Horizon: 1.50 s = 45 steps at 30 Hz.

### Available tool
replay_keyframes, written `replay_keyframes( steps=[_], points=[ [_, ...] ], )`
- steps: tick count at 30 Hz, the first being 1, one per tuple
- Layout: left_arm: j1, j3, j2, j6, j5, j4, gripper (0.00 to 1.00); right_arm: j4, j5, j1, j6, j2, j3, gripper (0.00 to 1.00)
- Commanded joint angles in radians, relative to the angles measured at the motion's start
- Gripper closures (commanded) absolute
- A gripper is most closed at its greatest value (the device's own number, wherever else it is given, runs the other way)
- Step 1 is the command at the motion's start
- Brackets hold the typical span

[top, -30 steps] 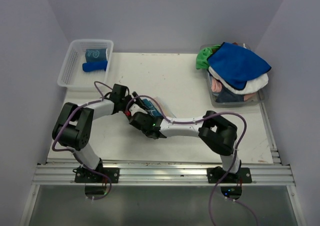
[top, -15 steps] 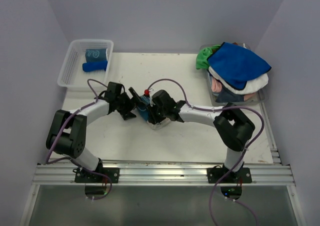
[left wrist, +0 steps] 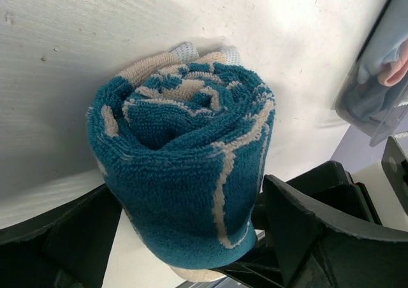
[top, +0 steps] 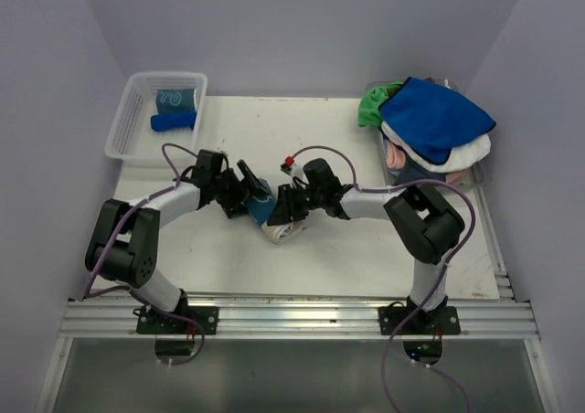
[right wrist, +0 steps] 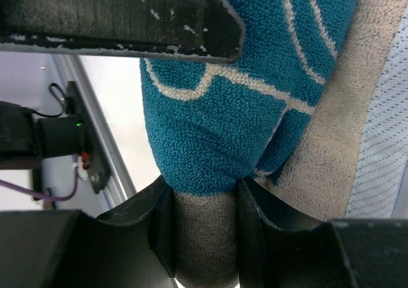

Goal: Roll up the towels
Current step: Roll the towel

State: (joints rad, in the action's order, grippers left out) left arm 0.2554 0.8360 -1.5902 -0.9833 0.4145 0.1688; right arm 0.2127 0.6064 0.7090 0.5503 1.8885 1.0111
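A rolled teal and beige towel [top: 262,208] lies on the white table between my two grippers. In the left wrist view its spiral end [left wrist: 185,129] faces the camera, and my left gripper [left wrist: 191,202] is open around the roll with a black finger on each side. My left gripper [top: 245,194] comes in from the left. My right gripper [top: 281,214] comes in from the right. In the right wrist view my right gripper [right wrist: 204,237] is shut on the roll's beige part, below the teal pile [right wrist: 242,58].
A clear mesh basket [top: 123,125] at the back left holds a rolled teal towel [top: 175,97] and a rolled blue towel [top: 174,121]. A clear bin [top: 430,183] at the back right holds a pile: royal blue [top: 434,116], green [top: 373,107], white [top: 448,162] and pink [top: 395,155] towels.
My right arm has swung from the front left of the towel round to its right side. The towel went from partly flat to a tight roll held by my right gripper.
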Motion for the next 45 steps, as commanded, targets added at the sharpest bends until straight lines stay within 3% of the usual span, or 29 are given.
replay_keyframes(
  steps=[1, 6, 8, 9, 11, 14, 18, 25, 31, 39, 42, 45],
  points=[
    [-0.007, -0.006, -0.02, 0.025, 0.02, -0.06, 0.09, 0.008, 0.136, -0.002, 0.06, 0.05, -0.013, 0.77],
    [-0.004, -0.008, -0.04, 0.015, 0.014, -0.043, 0.25, -0.163, 0.052, -0.003, -0.022, 0.032, 0.041, 0.71],
    [-0.004, -0.008, -0.048, 0.012, 0.006, -0.025, 0.27, -0.269, -0.011, -0.002, -0.07, 0.012, 0.058, 0.52],
    [-0.004, -0.008, -0.051, 0.011, 0.003, -0.019, 0.28, -0.297, -0.061, -0.002, -0.084, -0.018, 0.07, 0.38],
    [-0.004, -0.009, -0.057, 0.011, 0.0, 0.0, 0.3, -0.388, -0.135, 0.001, -0.128, -0.058, 0.087, 0.29],
    [-0.002, -0.009, -0.057, 0.014, -0.011, 0.012, 0.37, -0.481, -0.31, 0.027, -0.184, -0.147, 0.107, 0.23],
    [0.001, -0.008, -0.048, 0.014, -0.022, 0.027, 0.37, -0.565, -0.602, 0.107, -0.245, -0.229, 0.165, 0.19],
    [0.001, -0.009, -0.044, 0.006, -0.034, 0.046, 0.35, -0.616, -1.032, 0.364, -0.4, -0.192, 0.28, 0.18],
    [0.001, -0.005, -0.045, 0.003, -0.034, 0.047, 0.37, -0.536, -1.139, 0.455, -0.472, -0.115, 0.306, 0.19],
    [0.001, -0.005, -0.048, -0.002, -0.039, 0.052, 0.37, -0.487, -1.215, 0.461, -0.446, 0.073, 0.328, 0.22],
    [0.001, -0.005, -0.042, -0.003, -0.037, 0.055, 0.36, -0.481, -1.22, 0.455, -0.415, 0.109, 0.331, 0.33],
    [0.001, -0.005, -0.031, 0.005, -0.036, 0.058, 0.35, -0.475, -1.153, 0.423, -0.351, 0.092, 0.324, 0.51]
  ],
)
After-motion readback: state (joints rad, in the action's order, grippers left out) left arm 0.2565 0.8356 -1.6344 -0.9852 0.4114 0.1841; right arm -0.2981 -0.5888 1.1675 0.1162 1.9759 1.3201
